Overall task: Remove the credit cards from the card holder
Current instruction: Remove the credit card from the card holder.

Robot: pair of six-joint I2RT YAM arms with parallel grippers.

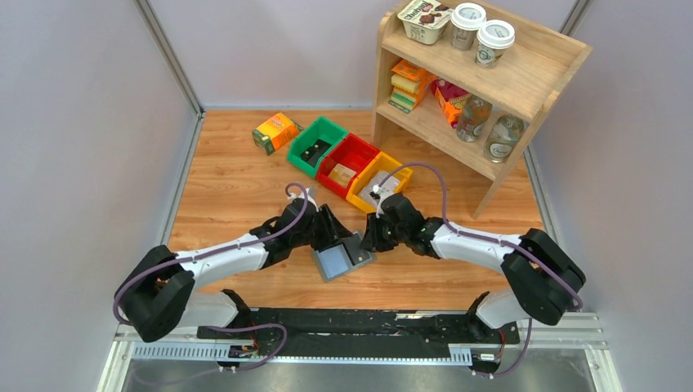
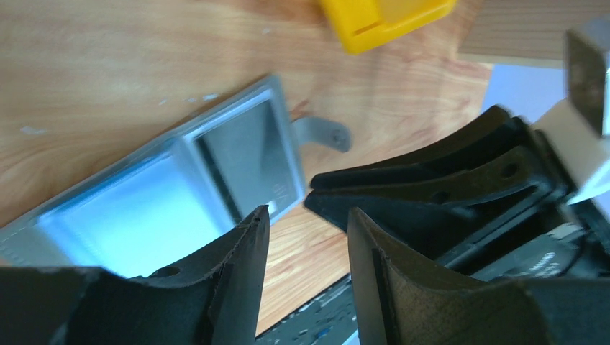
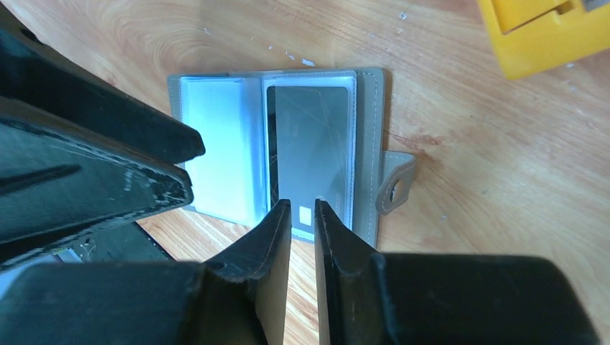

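The grey card holder (image 1: 342,260) lies open and flat on the wooden table between my two grippers. Its left half is an empty blue-grey clear pocket (image 3: 216,151). Its right half holds a dark credit card (image 3: 313,144) in a clear pocket, with the snap tab (image 3: 392,188) sticking out beside it. My right gripper (image 3: 298,207) is open by a narrow gap and empty, its tips just above the card's near edge. My left gripper (image 2: 306,212) is open wider and empty, over the holder's (image 2: 129,215) far edge beside the card (image 2: 248,154).
Green (image 1: 319,145), red (image 1: 350,163) and yellow (image 1: 380,181) bins stand in a row behind the holder. An orange-green carton (image 1: 276,132) lies to their left. A wooden shelf (image 1: 482,82) with cups and bottles stands at the back right. The black base rail (image 1: 351,327) runs along the near edge.
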